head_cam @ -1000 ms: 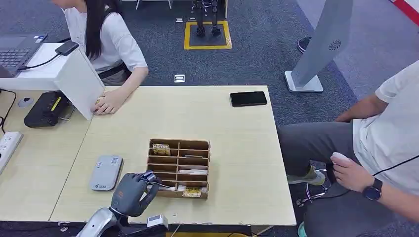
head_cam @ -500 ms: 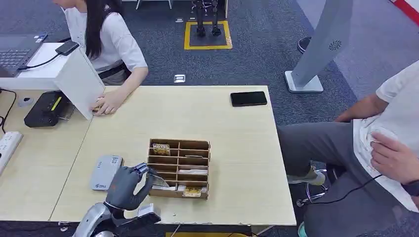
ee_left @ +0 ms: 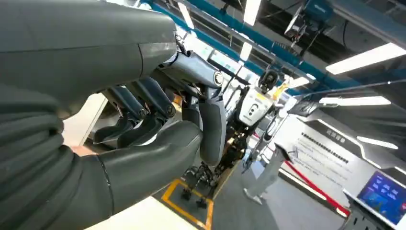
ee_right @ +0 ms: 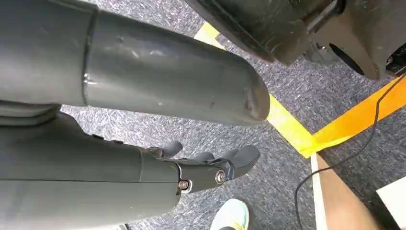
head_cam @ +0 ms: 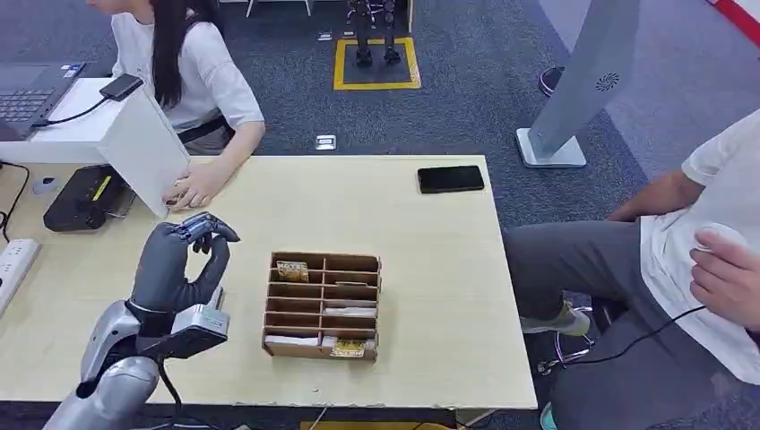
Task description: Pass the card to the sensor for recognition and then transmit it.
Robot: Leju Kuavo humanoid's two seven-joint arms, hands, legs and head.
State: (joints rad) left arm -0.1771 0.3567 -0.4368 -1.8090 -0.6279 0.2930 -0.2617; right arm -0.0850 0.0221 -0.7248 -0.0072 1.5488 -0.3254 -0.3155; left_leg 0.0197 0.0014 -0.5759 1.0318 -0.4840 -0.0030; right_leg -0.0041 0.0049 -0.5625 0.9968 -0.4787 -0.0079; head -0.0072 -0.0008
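Observation:
My left hand (head_cam: 179,267) is raised above the left part of the table (head_cam: 430,269), just left of the wooden slotted box (head_cam: 323,262). Its fingers are curled toward the thumb, holding nothing. In the left wrist view the left hand (ee_left: 143,120) has its fingers closed against the thumb, and no card is between them. The box still holds several cards in its slots. My wrist hides the grey card sensor on the table. My right hand (ee_right: 191,172) hangs over the carpet with its fingers loosely apart, holding nothing.
A black phone (head_cam: 450,179) lies at the table's far right. A white divider panel (head_cam: 143,143) stands at the far left, with a person's hand (head_cam: 193,188) resting beside it. A black device (head_cam: 81,199) and a power strip (head_cam: 13,264) sit further left. Another person (head_cam: 708,260) sits at the right.
My left hand has lifted away from the box's lower left corner, up and to the left, without the card. It now covers the grey sensor. The seated person's hand moved.

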